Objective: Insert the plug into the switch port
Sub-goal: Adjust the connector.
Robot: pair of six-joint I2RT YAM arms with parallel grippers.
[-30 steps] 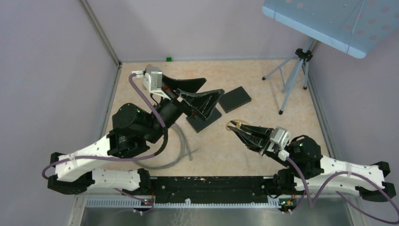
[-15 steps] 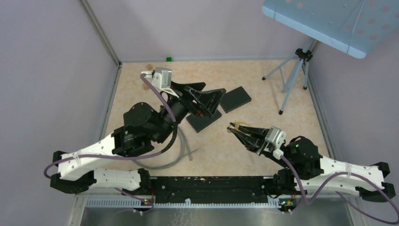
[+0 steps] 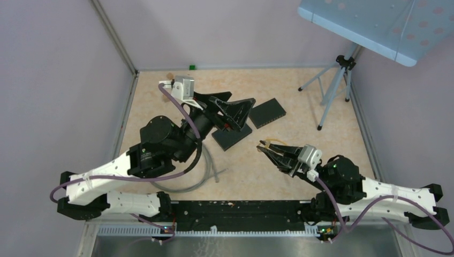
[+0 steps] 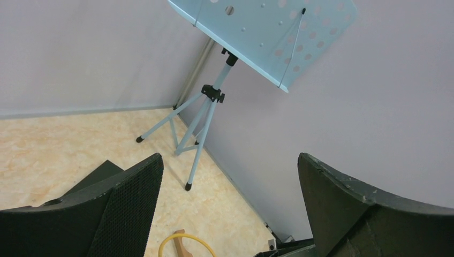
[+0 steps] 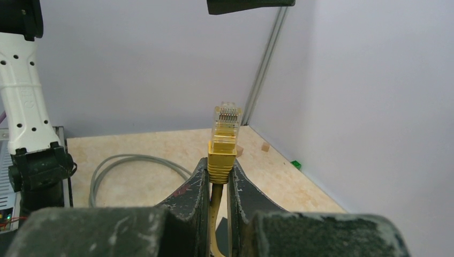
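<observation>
Two matte black grippers: right gripper [image 5: 218, 172] clenched on ribbed yellow plug [image 5: 224, 140] (clear tip), aimed 10 o'clock; left gripper [image 3: 242, 99] splayed wide, aimed 2 o'clock.

The plug [image 5: 227, 119] is clear glossy plastic above a ribbed yellow boot [image 5: 221, 158], perhaps rubber. The right gripper [image 5: 218, 174] has matt black jaws, scuffed and grainy. The counter [image 3: 300, 91] is matt, mottled beige. At two o'clock, the music stand [image 3: 369, 27] is smooth pale-blue metal.
</observation>
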